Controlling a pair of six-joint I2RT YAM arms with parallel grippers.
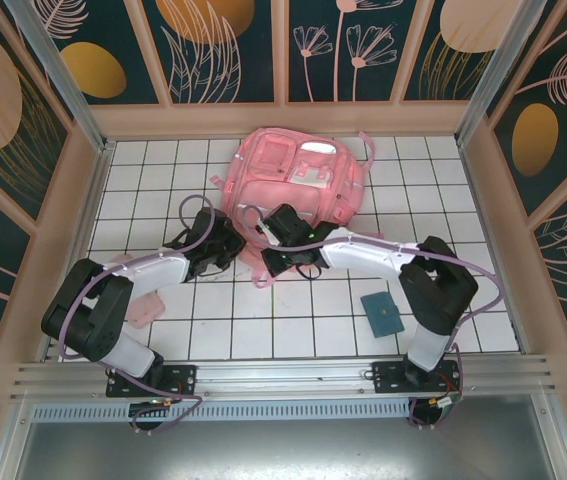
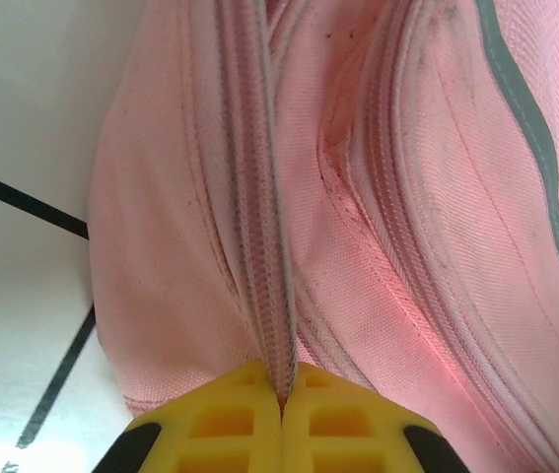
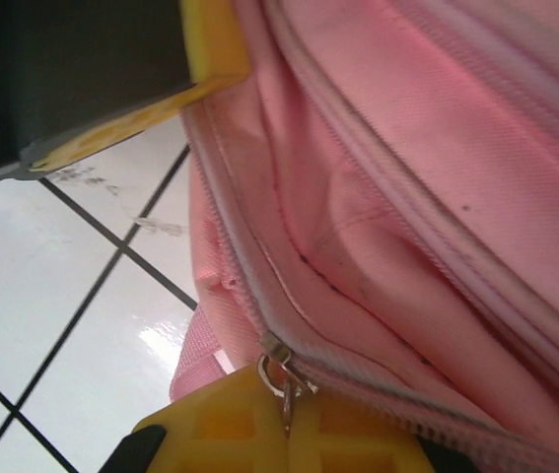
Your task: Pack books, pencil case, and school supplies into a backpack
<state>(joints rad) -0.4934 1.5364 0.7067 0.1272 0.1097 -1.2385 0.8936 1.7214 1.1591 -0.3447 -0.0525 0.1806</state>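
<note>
The pink backpack (image 1: pixel 293 180) lies flat at the upper centre of the tiled table (image 1: pixel 213 330), pale stripes and front pockets up. It looks soft and floppy, so I'd expect it to sag unless held by the zipper edge. The left gripper (image 2: pixel 281 402) is pressed together on its zipper tape (image 2: pixel 259 197); the right gripper (image 3: pixel 285 409) pinches the metal zipper pull (image 3: pixel 278 371).

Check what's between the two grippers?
The zippered edge of the backpack spans it; left gripper and right gripper both pinch that edge. Shows in top and right wrist views.
</note>
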